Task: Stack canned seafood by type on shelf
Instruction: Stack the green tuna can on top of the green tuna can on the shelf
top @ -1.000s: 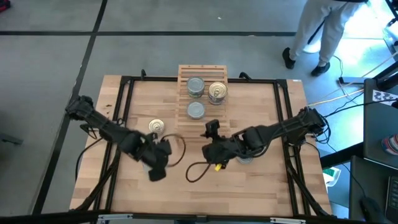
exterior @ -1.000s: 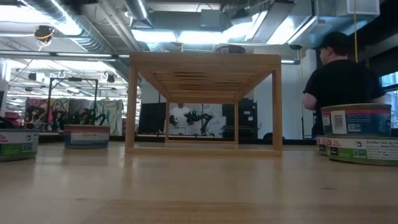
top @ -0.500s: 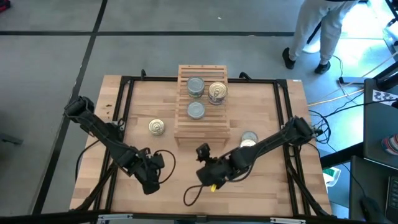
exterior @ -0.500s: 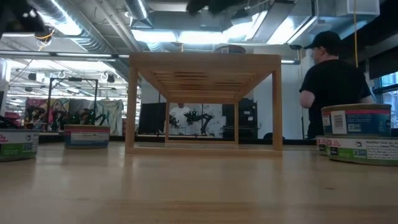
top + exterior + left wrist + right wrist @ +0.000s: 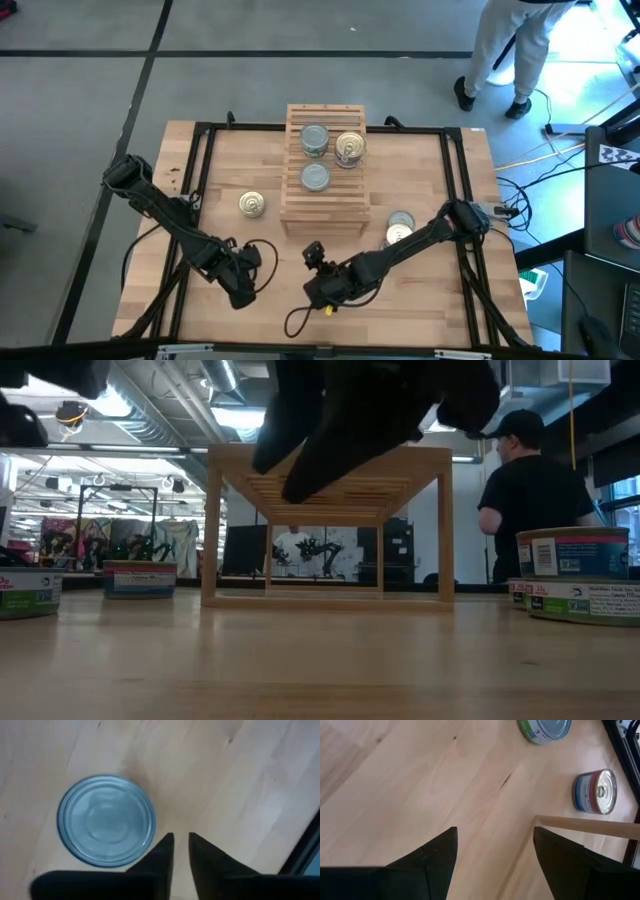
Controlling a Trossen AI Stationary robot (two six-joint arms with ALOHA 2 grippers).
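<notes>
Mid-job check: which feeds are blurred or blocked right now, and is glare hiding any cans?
Low view: a dark, out-of-focus arm blocks the top of the shelf, and bright ceiling lights flare behind it. Left wrist view: soft focus, though the silver can reads clearly beside the nearly closed left end effector. Right wrist view: the open right end effector is sharp. High view: glare at the upper right corner, off the table.

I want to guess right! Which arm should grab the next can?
Probably the left. The left gripper hovers right beside a silver-topped can, though its fingers look nearly shut. The right gripper is open but over bare table.
</notes>
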